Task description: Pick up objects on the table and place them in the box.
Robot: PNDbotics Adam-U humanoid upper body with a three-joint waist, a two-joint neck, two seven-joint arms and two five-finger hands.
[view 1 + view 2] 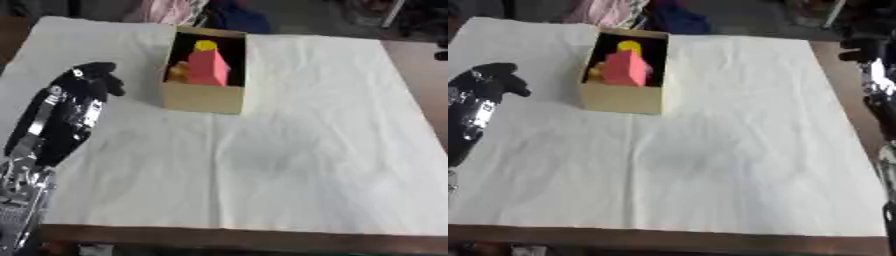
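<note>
Box: a tan cardboard box (203, 97) is seen on the far-centre part of the tabletop (289, 165), open side up, dark inside.
Box contents: a pink block (208, 67) is stood inside, a yellow round piece (206, 45) is seen just behind its top, and an orange-brown thing (178, 71) is tucked at its left; its shape cannot be made out.
Tabletop: a brown surface is covered by a white cloth (262, 150), creased, with wood shown along the near and right edges.
Left robot hand: the left robot hand (94, 80) is seen at the view's left, raised over the cloth, black with silver glints on the arm; its fingertips are pointed toward the right and look loosely bent, and nothing is held.
Left robot hand vs box: the box is placed just to the right of the left robot hand, slightly farther away; a strip of cloth is shown between them, so they are apart.
Right robot hand: the right robot hand (866, 50) is shown mostly in the right eye view, at the right edge past the cloth; finger state cannot be told.
Right robot hand vs box: the box is well apart from it, across the cloth to the left.
</note>
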